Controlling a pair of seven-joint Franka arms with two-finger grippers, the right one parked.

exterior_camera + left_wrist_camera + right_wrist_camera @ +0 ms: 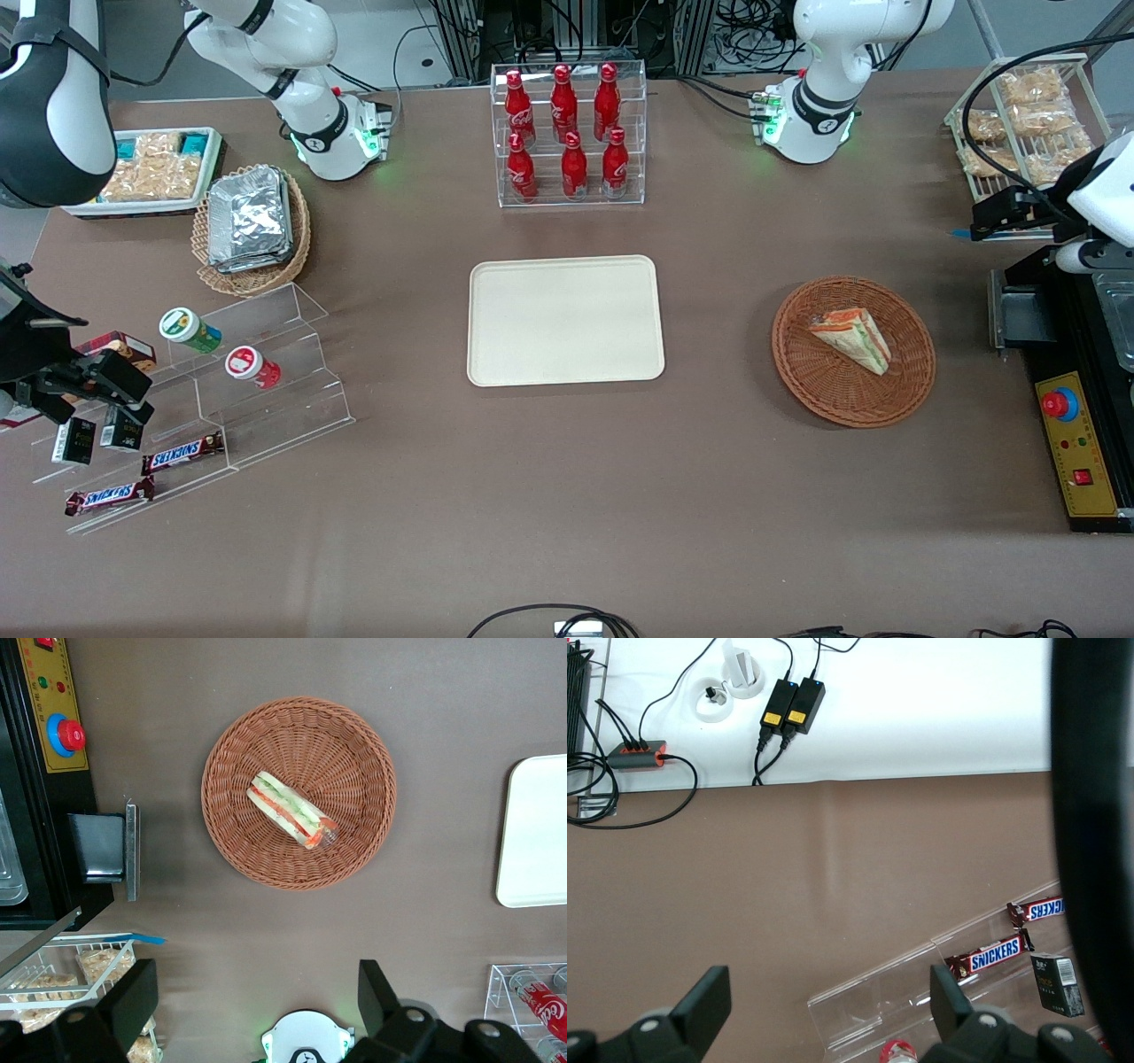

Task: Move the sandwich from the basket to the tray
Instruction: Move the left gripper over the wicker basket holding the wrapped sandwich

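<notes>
Brown-covered table [567, 496], white floor

You are looking at a reddish-brown woven basket [852, 390] holding a sandwich [851, 338] of white bread with green, orange and red layers. The tray [564, 320] is showing plain cream-beige against the brown counter [567, 496]. The black tool [257, 1001] is hanging above.

Front camera overlooks the whole table; left wrist camera shares the basket [854, 351].

6 red bottles [567, 133] in clear rack | foil packs [251, 217] in tan basket | 2 Snickers bars [182, 453]
</notes>
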